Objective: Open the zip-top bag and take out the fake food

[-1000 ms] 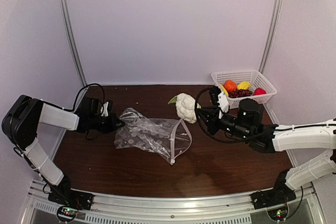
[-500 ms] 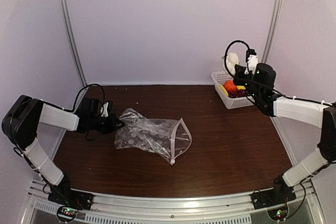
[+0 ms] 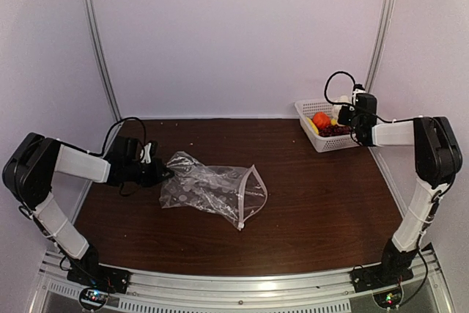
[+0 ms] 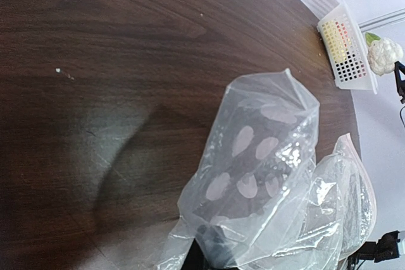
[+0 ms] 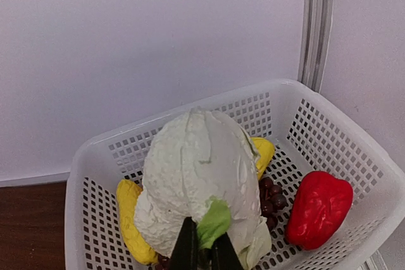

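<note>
The left arm [image 3: 80,166] lies low over the dark wooden worktop [image 3: 315,210], and its jaws seem clenched on the closed end of the clear crinkly zip-top bag [image 3: 212,190]. In the left wrist view the plastic covers them, so I judge this grip and do not see it plainly. The bag stretches away in front of these jaws. Its pinkish-white zip strip [image 3: 248,194] is at the far end from them, the mouth looks open, and I see no food inside. Well apart, to the right, the right jaws are closed on the green leaf of a white toy cauliflower [image 5: 196,175] and hold it over the white mesh plastic basket [image 5: 95,150]. The danger is here, I think. The grip is only on a thin leaf, so the heavy head may slip out too early. The pieces below these jaws make one uneven layer, so a dropped cauliflower can bounce or roll over the low rim. If the arm goes down too far, it can push the light basket. Under the cauliflower lie yellow toy pieces [image 5: 130,219], a dark purple grape cluster [image 5: 272,194] and a red toy piece [image 5: 319,210]. An orange piece [image 3: 321,119] shows from above. Nothing stands between the right jaws and the basket, but the free room inside is small.
</note>
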Robot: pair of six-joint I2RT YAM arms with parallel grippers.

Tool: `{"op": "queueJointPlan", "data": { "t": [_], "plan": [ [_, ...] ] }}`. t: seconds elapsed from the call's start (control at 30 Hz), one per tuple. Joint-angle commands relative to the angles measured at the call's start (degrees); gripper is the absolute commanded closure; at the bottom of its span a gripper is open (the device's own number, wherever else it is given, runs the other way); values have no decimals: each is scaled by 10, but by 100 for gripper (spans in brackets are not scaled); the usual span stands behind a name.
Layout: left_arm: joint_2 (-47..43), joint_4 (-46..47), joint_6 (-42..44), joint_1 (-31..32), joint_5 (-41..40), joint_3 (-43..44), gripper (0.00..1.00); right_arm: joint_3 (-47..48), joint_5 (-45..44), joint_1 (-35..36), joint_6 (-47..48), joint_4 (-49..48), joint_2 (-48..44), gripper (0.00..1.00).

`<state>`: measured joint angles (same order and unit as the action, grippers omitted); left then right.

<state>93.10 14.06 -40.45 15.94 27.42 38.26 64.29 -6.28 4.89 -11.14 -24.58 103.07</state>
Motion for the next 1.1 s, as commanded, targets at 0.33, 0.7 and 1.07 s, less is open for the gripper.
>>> {"op": "queueJointPlan", "data": {
  "t": [0.33,0.7,1.07],
  "plan": [
    [9,24,7,-4,19,12,100,41,-29,-42,-19,37,43,50],
    [-4,-8,44,37,37,32,100,-2,31,-22,-26,72,-61,21],
    [-5,-127,123,130,-40,112,67,-94,62,93,-23,117,-197,0]
  ]
}}
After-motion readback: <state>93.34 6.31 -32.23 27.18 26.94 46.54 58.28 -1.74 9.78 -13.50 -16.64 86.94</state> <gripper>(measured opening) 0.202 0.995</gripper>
